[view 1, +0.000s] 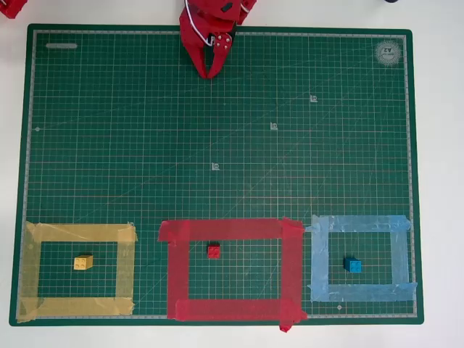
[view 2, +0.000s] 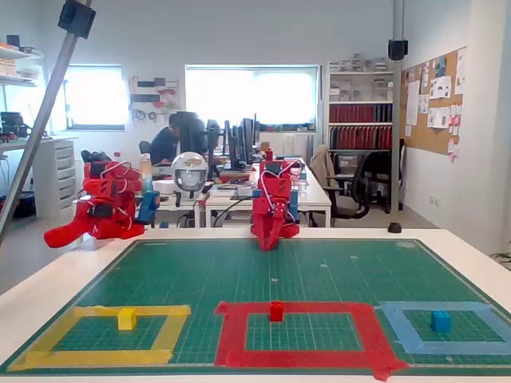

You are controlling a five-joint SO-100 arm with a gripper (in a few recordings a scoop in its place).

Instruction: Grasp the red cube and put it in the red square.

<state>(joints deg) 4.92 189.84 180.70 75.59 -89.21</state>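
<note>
My jaws (view 1: 210,71) hung clenched and empty at the mat's far edge; the red cube (view 1: 214,251) lay straight ahead, well apart, already inside the red square (view 1: 291,268)

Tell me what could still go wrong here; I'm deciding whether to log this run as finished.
Little looks risky. The red cube lies inside the red square, but close to its top strip in the overhead view, so a nudge could push it onto the tape. The gripper rests at the far edge of the green mat, jaws nearly closed, well clear of all cubes.
</note>
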